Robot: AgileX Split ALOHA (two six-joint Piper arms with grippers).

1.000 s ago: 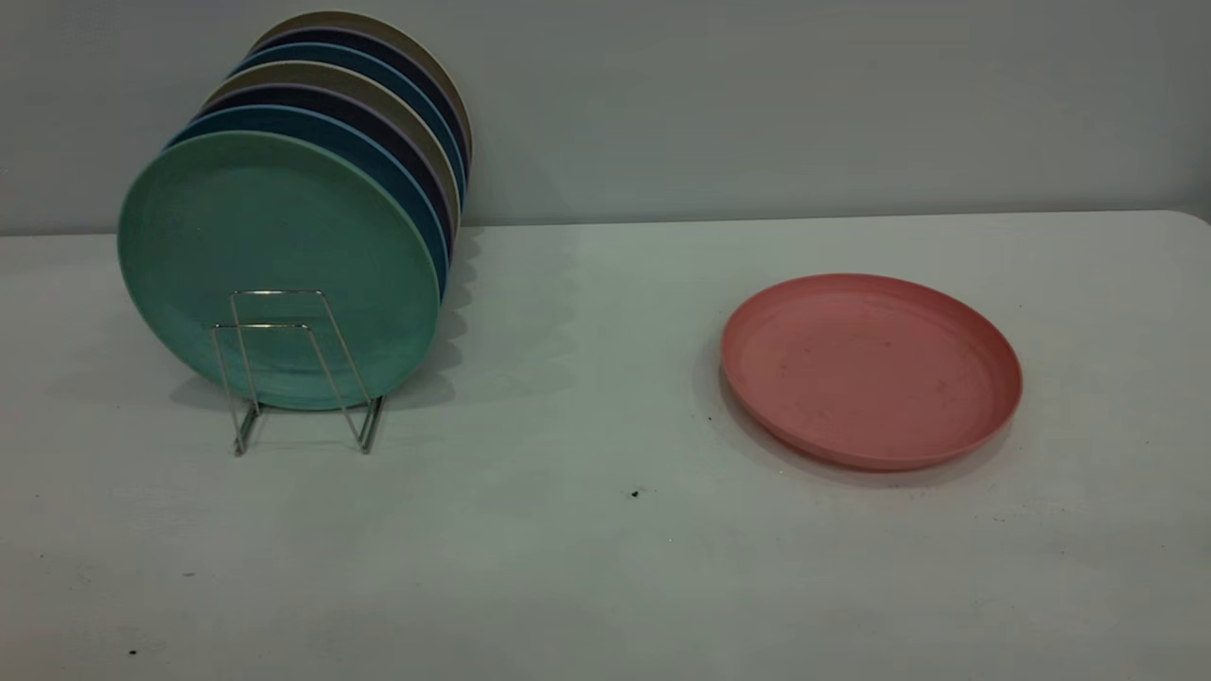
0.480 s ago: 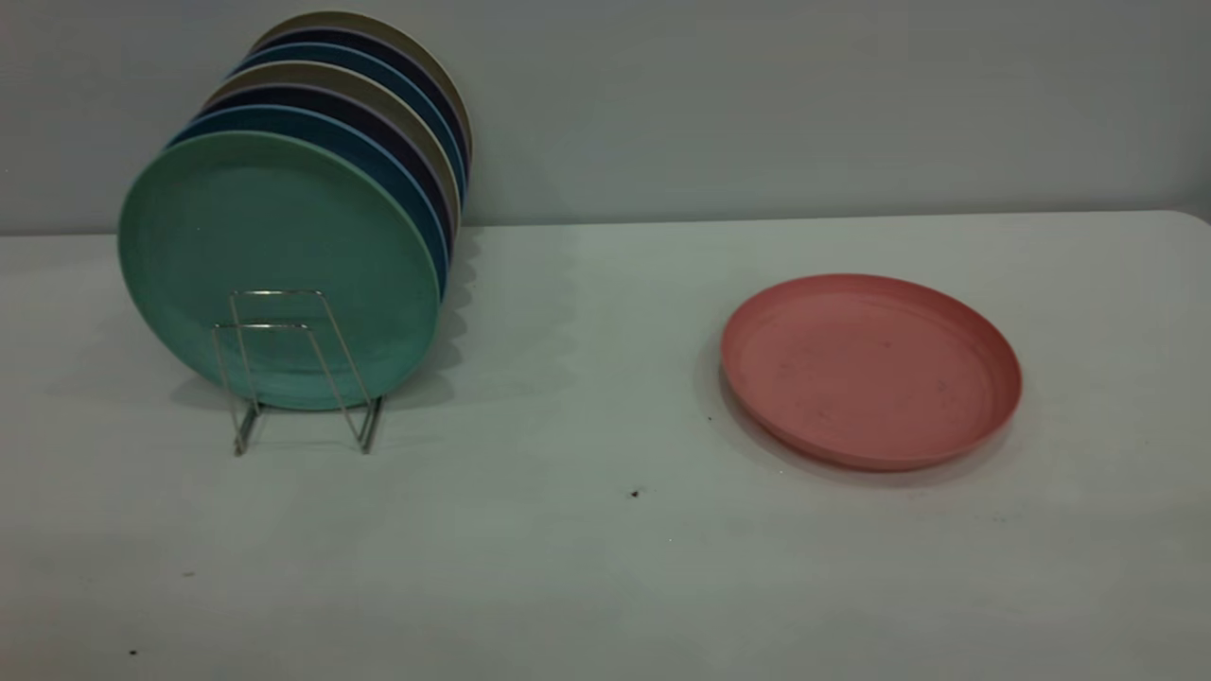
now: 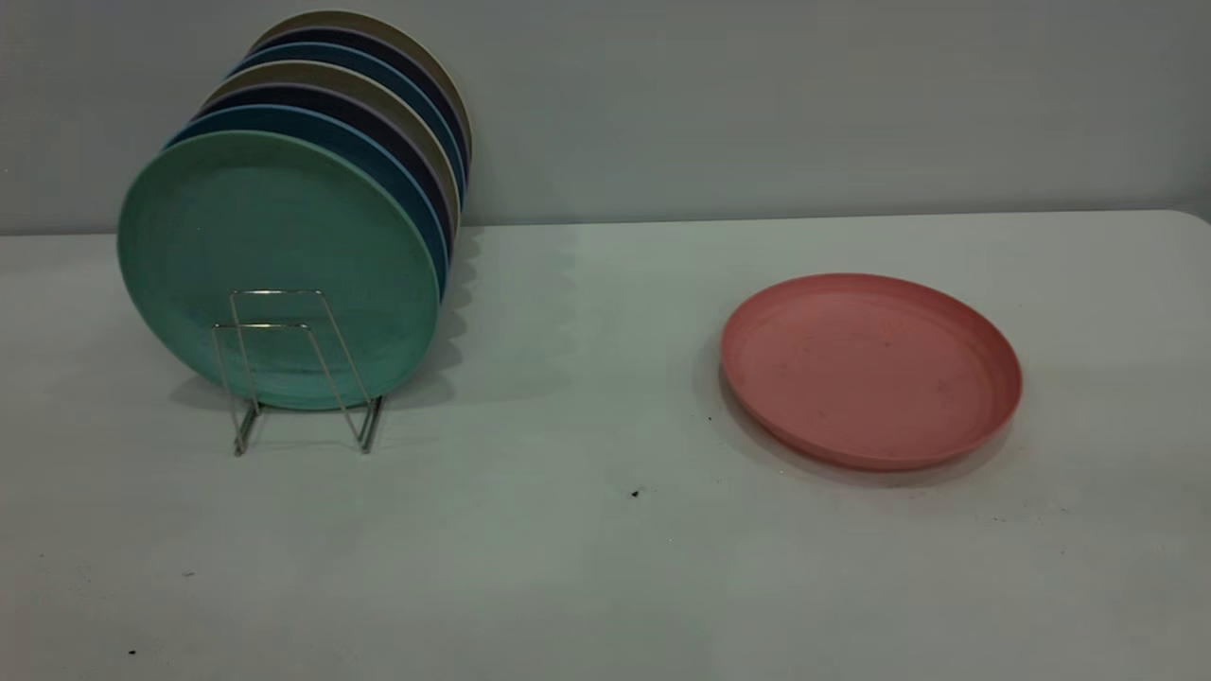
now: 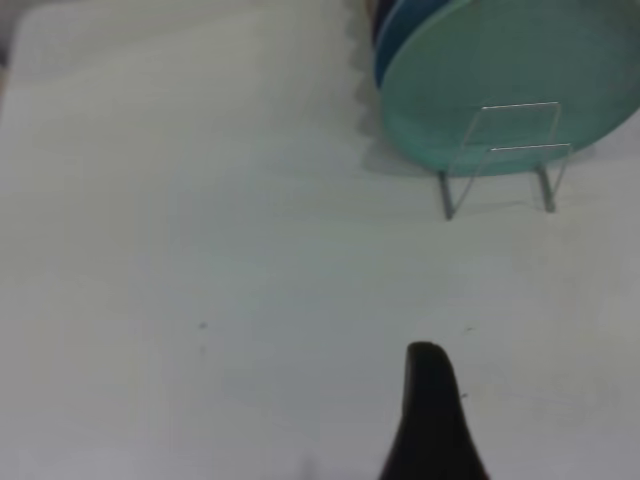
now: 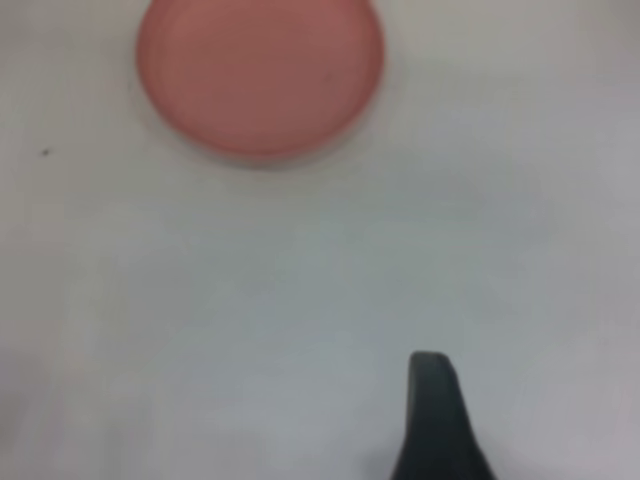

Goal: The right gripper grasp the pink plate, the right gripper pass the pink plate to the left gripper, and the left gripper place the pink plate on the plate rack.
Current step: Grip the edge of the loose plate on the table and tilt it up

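The pink plate (image 3: 870,369) lies flat on the white table, right of centre; it also shows in the right wrist view (image 5: 260,75). The plate rack (image 3: 298,378) stands at the left, and its front wire loops are bare in front of a teal-green plate (image 3: 274,236). The rack also shows in the left wrist view (image 4: 505,160). Neither gripper shows in the exterior view. My left gripper (image 4: 427,352) shows as one black wedge over bare table, short of the rack. My right gripper (image 5: 430,362) shows as one black wedge, well short of the pink plate. Both hold nothing.
Several blue, dark and beige plates (image 3: 378,113) stand upright in the rack behind the teal-green one. The table's back edge (image 3: 757,218) meets a grey wall. Small dark specks (image 3: 635,493) dot the table.
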